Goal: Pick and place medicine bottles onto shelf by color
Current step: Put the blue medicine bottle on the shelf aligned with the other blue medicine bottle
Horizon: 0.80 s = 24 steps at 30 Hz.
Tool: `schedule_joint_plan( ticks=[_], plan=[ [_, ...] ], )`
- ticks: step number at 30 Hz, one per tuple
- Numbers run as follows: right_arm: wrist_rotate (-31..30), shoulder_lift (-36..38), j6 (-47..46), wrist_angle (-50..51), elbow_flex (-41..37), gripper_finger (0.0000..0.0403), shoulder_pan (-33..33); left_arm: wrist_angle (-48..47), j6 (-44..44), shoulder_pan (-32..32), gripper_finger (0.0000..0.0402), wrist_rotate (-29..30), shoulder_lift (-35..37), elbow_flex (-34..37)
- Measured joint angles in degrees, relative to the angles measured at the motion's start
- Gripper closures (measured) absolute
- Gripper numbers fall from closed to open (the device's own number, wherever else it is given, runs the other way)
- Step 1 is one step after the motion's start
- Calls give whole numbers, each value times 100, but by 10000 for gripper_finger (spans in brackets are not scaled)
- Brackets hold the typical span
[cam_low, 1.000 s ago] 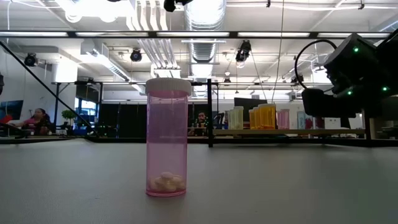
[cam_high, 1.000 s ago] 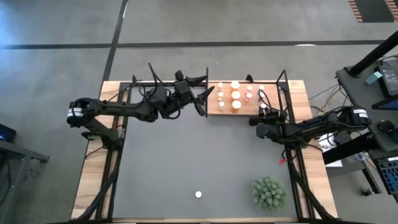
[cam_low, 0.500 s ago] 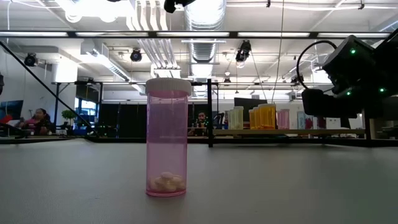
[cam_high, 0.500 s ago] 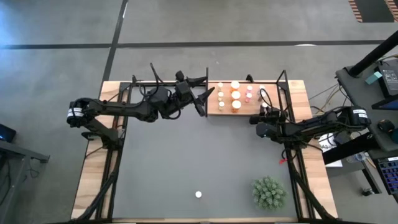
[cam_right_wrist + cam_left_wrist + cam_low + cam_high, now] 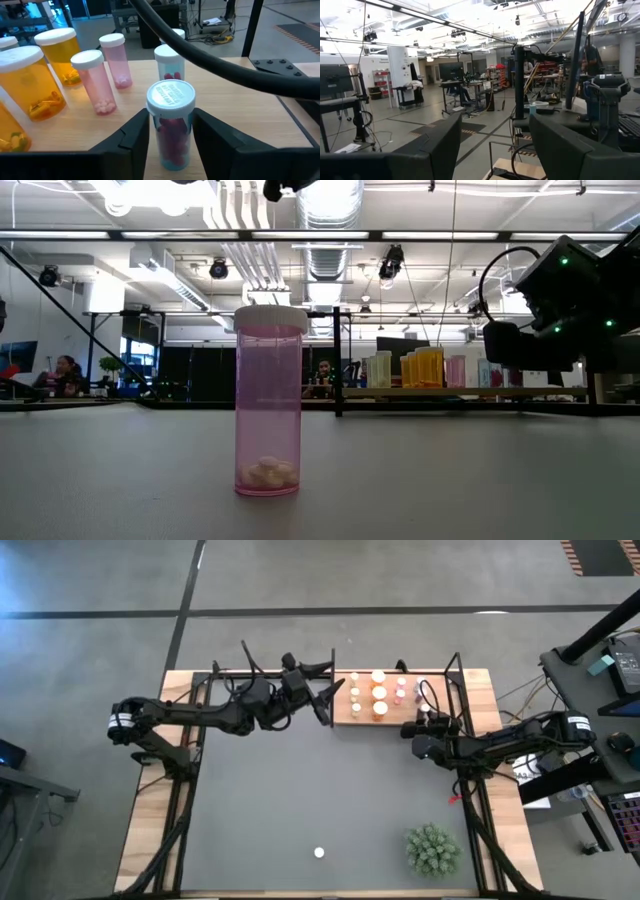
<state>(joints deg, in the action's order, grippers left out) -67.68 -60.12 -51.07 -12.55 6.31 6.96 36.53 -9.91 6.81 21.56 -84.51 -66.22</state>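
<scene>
A small bottle (image 5: 171,125) with a white cap and red pills stands upright on the right end of the wooden shelf (image 5: 340,716). My right gripper (image 5: 171,122) lies level there, one finger on each side of the bottle's body with a thin gap. Orange bottles (image 5: 31,82) and pink bottles (image 5: 95,80) stand in rows on the shelf (image 5: 240,130). One pink bottle (image 5: 268,402) stands alone on the grey mat near the front edge (image 5: 319,853). My left gripper (image 5: 325,692) hangs open in the air beside the shelf's left end.
A green spiky plant (image 5: 432,850) sits at the mat's near right corner. A black cable (image 5: 225,60) arcs over the shelf in front of the right wrist camera. Black frame posts (image 5: 456,665) stand at the shelf's corners. Bare grey mat (image 5: 330,790) spreads between shelf and front edge.
</scene>
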Motion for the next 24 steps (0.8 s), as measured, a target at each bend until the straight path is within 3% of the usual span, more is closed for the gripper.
schedule_joint_plan(
  ticks=[10, 17, 24],
  plan=[
    [117, 0, -84, -16, 0, 220, 33, 0, 0, 0, 185, -2, 0, 0],
    [1038, 11, -85, -19, 0, 190, 33, 0, 2, 0, 185, -1, 0, 0],
    [1071, 11, 110, 24, 0, 152, 42, 0, 2, 0, 185, 0, 0, 0]
  ],
)
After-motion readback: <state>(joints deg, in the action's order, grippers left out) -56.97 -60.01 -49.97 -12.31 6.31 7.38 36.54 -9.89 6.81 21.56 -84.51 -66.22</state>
